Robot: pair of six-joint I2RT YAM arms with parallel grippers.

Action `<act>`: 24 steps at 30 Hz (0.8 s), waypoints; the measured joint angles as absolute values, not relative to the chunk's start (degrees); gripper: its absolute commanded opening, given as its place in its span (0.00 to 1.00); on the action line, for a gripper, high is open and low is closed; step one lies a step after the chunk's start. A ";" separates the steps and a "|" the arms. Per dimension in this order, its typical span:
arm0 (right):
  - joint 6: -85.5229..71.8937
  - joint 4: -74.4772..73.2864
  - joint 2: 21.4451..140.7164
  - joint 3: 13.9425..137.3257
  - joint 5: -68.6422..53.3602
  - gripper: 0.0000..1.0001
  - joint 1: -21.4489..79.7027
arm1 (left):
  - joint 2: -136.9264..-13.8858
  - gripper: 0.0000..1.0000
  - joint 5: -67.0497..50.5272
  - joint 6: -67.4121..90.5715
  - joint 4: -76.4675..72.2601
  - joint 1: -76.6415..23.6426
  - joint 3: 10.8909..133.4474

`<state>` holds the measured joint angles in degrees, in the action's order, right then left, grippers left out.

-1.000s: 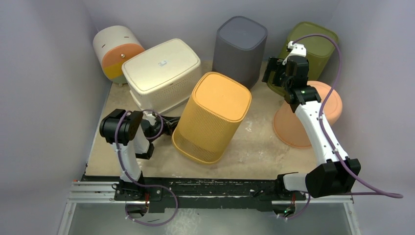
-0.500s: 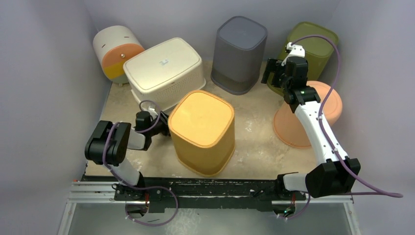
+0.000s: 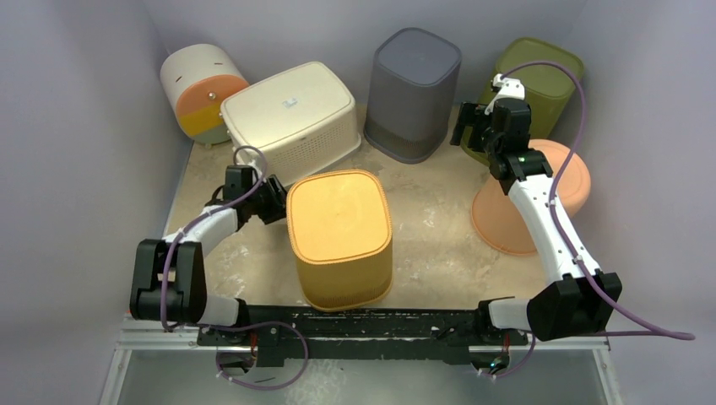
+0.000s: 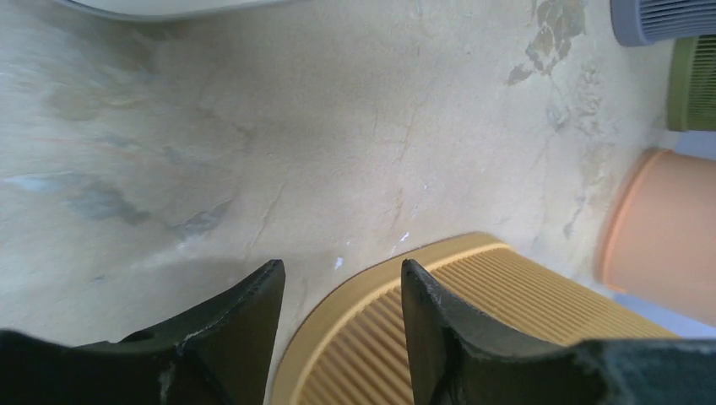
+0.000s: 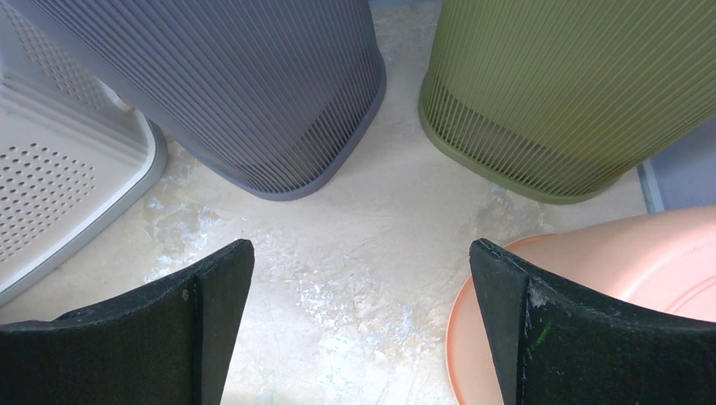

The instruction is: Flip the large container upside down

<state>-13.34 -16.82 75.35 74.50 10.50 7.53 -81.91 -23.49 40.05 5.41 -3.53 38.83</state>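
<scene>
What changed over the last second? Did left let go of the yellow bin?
The yellow bin swung from a tilted lean to standing base-up, flat on the table. The left gripper stayed at the bin's left side and its jaws parted, releasing the rim. The white basket got nudged slightly right. Unchanged: right gripper, open at the back; grey bin, green bin, peach tub, round bin.

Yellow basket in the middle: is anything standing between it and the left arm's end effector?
Nothing visible does. The left end effector sits right at the upper-left corner of the yellow basket, jaws parted. Its wrist view shows bare table and the basket's rim ahead. The cream basket stands behind, out of the way.
</scene>
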 measured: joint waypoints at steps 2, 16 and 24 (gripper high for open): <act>-13.23 -16.82 75.35 74.50 10.44 1.00 7.53 | -79.59 0.51 -21.32 37.82 8.95 -3.38 40.07; -10.22 -18.74 73.34 73.80 1.43 1.00 16.34 | -64.51 0.51 -13.37 31.66 33.85 -3.36 45.98; -10.04 -19.70 68.99 68.20 -4.08 1.00 22.70 | -58.81 0.56 -12.58 31.59 46.70 -3.38 63.29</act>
